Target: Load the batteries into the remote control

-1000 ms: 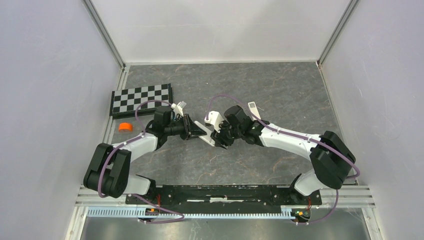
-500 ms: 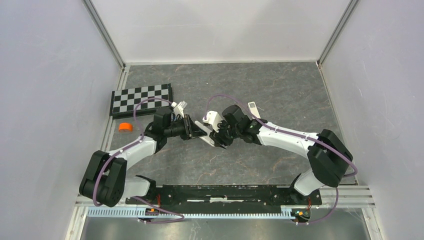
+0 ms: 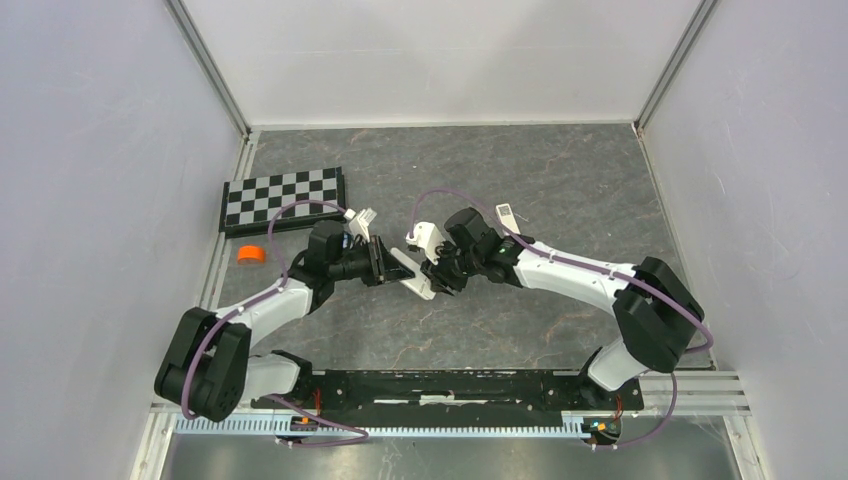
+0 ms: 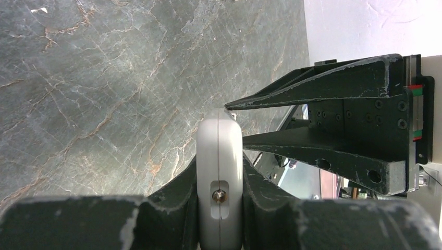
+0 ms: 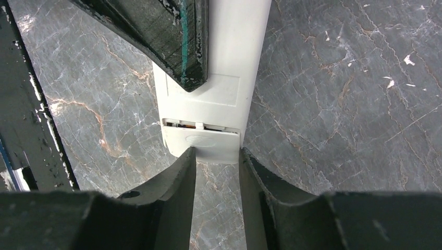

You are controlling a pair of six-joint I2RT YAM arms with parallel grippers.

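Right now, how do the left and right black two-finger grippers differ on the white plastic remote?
The left gripper is shut on the white plastic remote, a finger pressed to each side; the right gripper is part shut on the remote's end. The left gripper grasps the remote's body; the right gripper's fingertips sit at the end with the battery cover, which is ajar. Both have black fingers.

Open tabletop [image 3: 560, 170] far and right; remote [image 3: 415, 280] mid-table, checkerboard [image 3: 283, 197] and orange disc [image 3: 250, 254] at left
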